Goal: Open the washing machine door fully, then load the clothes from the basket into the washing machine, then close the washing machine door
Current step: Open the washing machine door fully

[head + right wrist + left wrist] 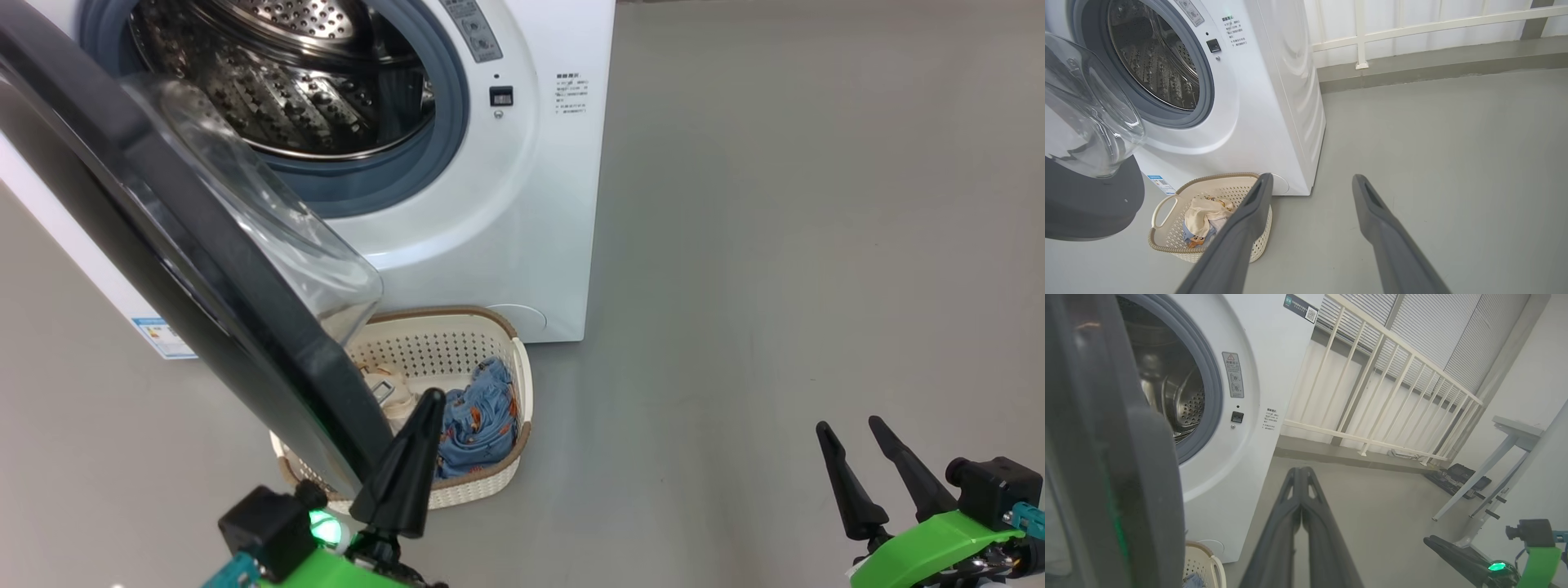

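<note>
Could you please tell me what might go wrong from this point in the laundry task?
The washing machine door stands close by the basket, so an arm reaching for the clothes might bump its rim. The shut left gripper sits close beside that rim; a careless swing could knock the door back toward closing.

The open washing machine door [204, 278] runs off the head view's edge toward ten o'clock and hides the nine o'clock half of the basket [478, 490]. Clothes [482, 416] show only partly. The washing machine [522, 204] is cropped at twelve o'clock; its printed labels [571, 94] are too small to read.
</note>
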